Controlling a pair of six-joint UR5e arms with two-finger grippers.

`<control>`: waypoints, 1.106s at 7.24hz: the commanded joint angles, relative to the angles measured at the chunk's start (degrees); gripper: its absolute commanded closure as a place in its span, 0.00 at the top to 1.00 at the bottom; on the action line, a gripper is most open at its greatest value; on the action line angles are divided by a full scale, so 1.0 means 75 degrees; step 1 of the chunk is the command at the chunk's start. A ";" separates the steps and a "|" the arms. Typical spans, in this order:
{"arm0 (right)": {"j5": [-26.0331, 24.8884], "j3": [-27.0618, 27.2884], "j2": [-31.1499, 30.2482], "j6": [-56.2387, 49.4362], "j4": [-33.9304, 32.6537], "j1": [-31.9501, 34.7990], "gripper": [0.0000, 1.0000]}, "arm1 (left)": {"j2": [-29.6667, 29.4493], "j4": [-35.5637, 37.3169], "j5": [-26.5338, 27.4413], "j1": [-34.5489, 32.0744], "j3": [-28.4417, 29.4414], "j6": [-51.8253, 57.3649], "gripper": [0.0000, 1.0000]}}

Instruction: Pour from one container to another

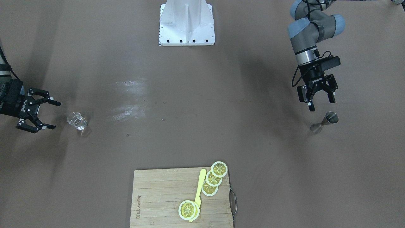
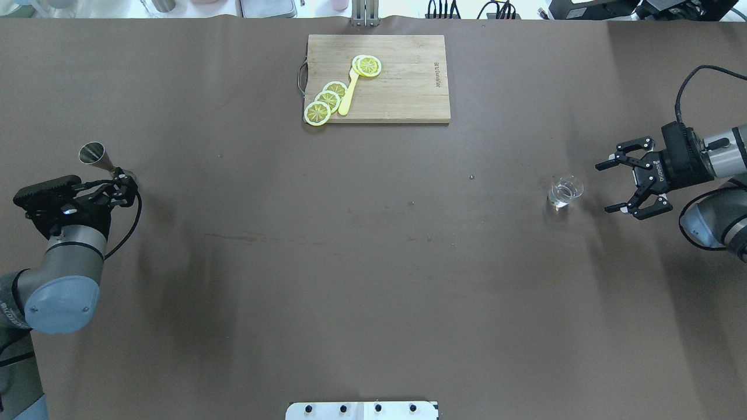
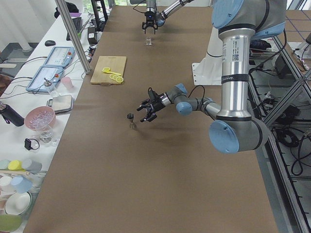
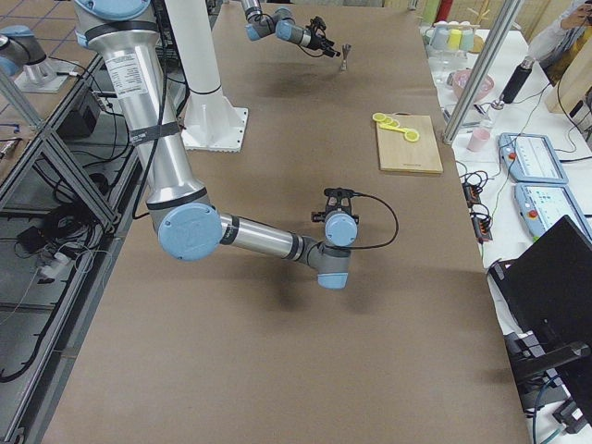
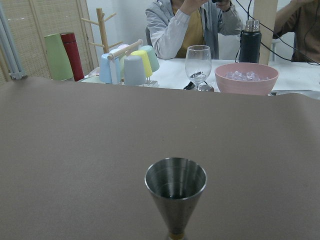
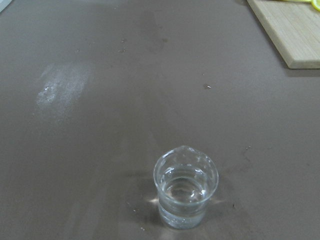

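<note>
A steel jigger (image 1: 326, 122) (image 2: 96, 156) stands upright on my left side. My left gripper (image 1: 321, 103) (image 2: 121, 182) hangs open just behind it, apart from it. The left wrist view shows the jigger (image 5: 175, 192) close ahead, a little dark liquid in its cup. A small clear glass beaker (image 1: 77, 121) (image 2: 565, 191) holding some clear liquid stands on my right side. My right gripper (image 1: 54, 115) (image 2: 606, 186) is level with it, jaws wide open and facing it across a short gap. The right wrist view centres the beaker (image 6: 185, 192).
A wooden cutting board (image 1: 158, 202) (image 2: 408, 87) with lemon slices (image 1: 214, 179) and a yellow utensil (image 1: 199, 190) lies at the far middle edge. My white base (image 1: 186, 22) is on my side. Beyond the far edge sit people, a pink bowl (image 5: 246, 77) and a wine glass (image 5: 198, 62).
</note>
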 commanded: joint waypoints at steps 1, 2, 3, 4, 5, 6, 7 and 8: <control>-0.0006 -0.0149 0.0098 0.0028 -0.0012 -0.0004 0.97 | -0.0217 0.0011 0.0672 0.0012 0.0454 -0.0055 0.97; -0.0041 -0.0149 0.0110 0.0028 -0.0012 -0.0039 0.97 | -0.0555 -0.0001 0.1023 0.0012 0.0792 -0.0055 0.97; -0.0099 -0.0161 0.0110 0.0028 -0.0012 -0.0074 0.97 | -0.0767 -0.0001 0.1328 0.0012 0.1143 -0.0055 0.97; -0.0286 -0.0161 0.0110 0.0028 -0.0012 -0.0214 0.97 | -0.0885 -0.0012 0.1563 0.0012 0.1437 -0.0055 0.97; -0.0415 -0.0161 0.0122 0.0028 -0.0012 -0.0343 0.97 | -0.0886 -0.0013 0.1670 0.0012 0.1602 -0.0066 0.97; -0.0556 -0.0161 0.0157 0.0087 -0.0012 -0.0460 0.97 | -0.0875 -0.0013 0.1671 0.0012 0.1616 -0.0078 0.97; -0.0615 -0.0161 0.0180 0.0110 -0.0012 -0.0508 0.97 | -0.0863 0.0011 0.1659 0.0012 0.1708 -0.0403 0.97; -0.0755 -0.0161 0.0180 0.0111 -0.0012 -0.0590 0.97 | -0.0886 0.0069 0.1671 0.0012 0.1837 -0.0754 0.97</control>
